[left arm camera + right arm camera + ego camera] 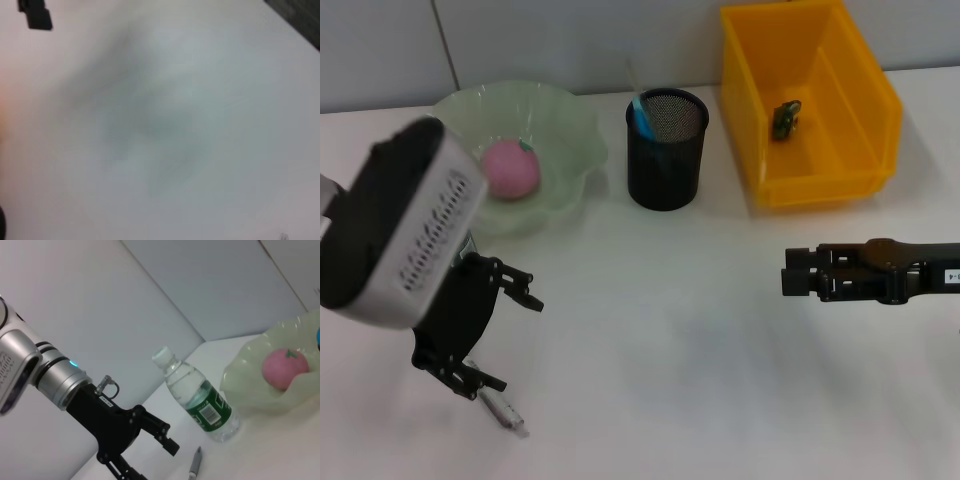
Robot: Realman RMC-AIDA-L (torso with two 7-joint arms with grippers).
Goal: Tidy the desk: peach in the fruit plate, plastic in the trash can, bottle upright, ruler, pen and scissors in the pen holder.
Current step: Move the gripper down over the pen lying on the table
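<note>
While the right gripper (788, 283) idles far right, fingers unreadable, the left gripper (492, 338) hangs wide open and empty over the pen (503, 410), which lies on the tabletop (670, 380) angling near-right.

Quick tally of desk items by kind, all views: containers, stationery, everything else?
Containers: 3 - pale-green wavy-rimmed fruit plate, black mesh pen holder, yellow plastic trash can.
Stationery: 2 - grey-silver pen, blue-handled scissors in the holder.
Fruit: 1 - pink peach.
Bottles: 1 - clear green-labelled bottle, upright.
Scrap: 1 - dark-green crumpled plastic.
Total: 8
</note>
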